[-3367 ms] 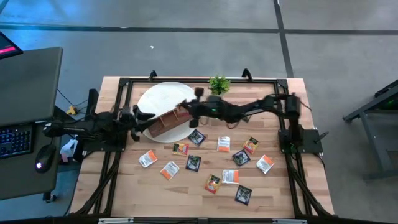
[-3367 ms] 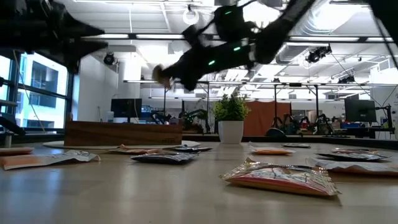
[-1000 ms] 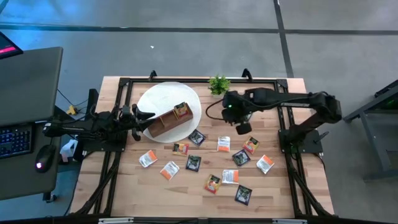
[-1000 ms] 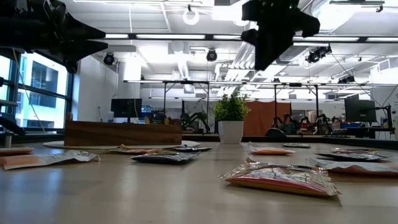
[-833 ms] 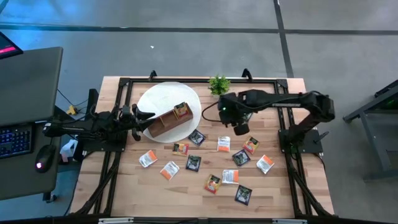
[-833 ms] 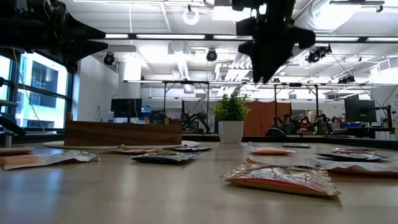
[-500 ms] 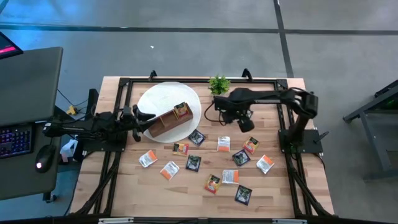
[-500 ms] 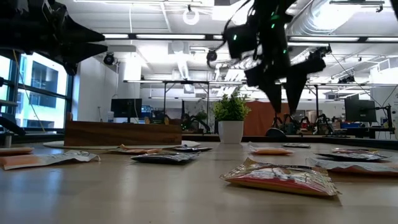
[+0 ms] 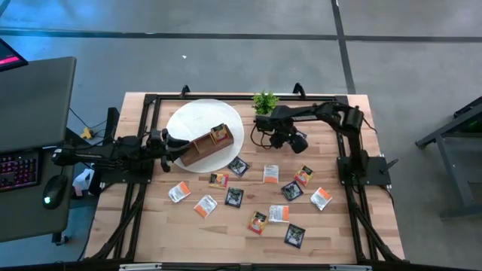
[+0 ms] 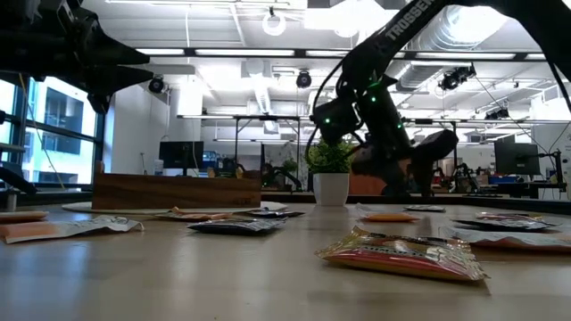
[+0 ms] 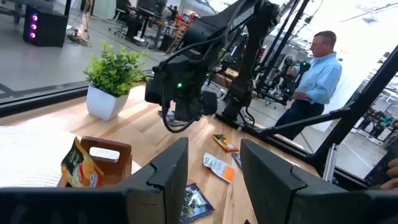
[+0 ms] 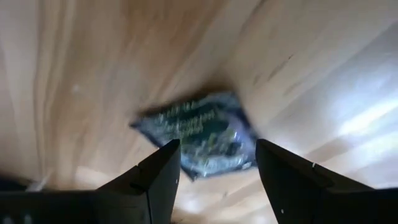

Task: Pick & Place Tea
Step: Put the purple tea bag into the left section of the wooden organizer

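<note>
Several tea sachets lie flat on the wooden table, among them a dark one point(image 9: 239, 166), a white-orange one point(image 9: 270, 174) and an orange one point(image 9: 303, 175). One sachet point(image 9: 220, 134) stands in the brown wooden box point(image 9: 202, 148), which rests on a white round plate point(image 9: 197, 119). My right gripper point(image 9: 295, 141) hangs open, tipped downward, low over the table near the plant. In the right wrist view a dark sachet point(image 12: 199, 134) lies on the wood beyond the gripper's spread fingers point(image 12: 217, 180). My left gripper point(image 11: 214, 180) waits open and level beside the box's left end point(image 11: 106, 158).
A small green potted plant point(image 9: 264, 102) stands at the far edge, just behind my right gripper. A black frame point(image 9: 226, 97) runs around the table. A person point(image 11: 317, 71) stands in the room beyond the table. A desk with a keyboard point(image 9: 19, 169) stands to the left.
My right gripper has come down from high above the table to just over the wood by the plant, tipping from roughly level to pointing steeply down and rolling as it went. Its fingers have spread apart. The sachets on the table and the box have stayed where they were, but the sachet my right gripper held is now in the box.
</note>
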You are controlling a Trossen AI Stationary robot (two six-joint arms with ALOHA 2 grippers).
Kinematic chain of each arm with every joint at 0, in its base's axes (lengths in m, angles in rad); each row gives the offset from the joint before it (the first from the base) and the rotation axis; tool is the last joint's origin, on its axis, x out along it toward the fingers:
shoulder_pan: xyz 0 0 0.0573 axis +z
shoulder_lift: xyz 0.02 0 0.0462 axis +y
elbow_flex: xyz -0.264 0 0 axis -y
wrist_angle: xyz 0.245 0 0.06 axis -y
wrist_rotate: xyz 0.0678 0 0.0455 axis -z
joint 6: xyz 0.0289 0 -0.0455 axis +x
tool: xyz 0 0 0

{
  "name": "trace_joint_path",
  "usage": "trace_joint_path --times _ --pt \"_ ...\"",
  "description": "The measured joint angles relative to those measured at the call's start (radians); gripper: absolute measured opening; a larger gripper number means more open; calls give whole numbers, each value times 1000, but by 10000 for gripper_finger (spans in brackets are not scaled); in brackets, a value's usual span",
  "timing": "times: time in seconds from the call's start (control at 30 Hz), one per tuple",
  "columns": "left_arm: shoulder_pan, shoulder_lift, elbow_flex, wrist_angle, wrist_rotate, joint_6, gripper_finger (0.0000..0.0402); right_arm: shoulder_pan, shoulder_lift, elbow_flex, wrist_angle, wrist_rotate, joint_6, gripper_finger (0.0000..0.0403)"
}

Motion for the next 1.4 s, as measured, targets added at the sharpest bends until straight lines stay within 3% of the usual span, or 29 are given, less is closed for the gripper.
trace_joint_path --times 0.17,0.33,0.53,0.63,0.83,0.9,1.03,1.2,1.4 --pt "0 0 0 0 0 -1 145 2 0 -2 38 -36 -59 204" --pt "0 0 0 0 23 -17 145 2 -5 -83 103 36 -163 204" --pt "0 0 0 0 23 -27 145 19 -14 -190 249 91 -164 196" --pt "0 0 0 0 23 -27 145 26 -13 -193 257 107 -172 158" --pt "0 0 0 0 23 -26 145 34 -10 -160 243 95 -151 28" --pt "0 0 0 0 22 -27 145 34 -9 -129 220 84 -101 9" --pt "0 0 0 0 22 -27 145 33 -2 -43 163 -27 52 23" --pt "0 0 0 0 21 -34 145 36 -27 59 160 -325 204 4" --pt "0 0 0 0 20 -50 145 65 -120 84 418 -555 337 4"
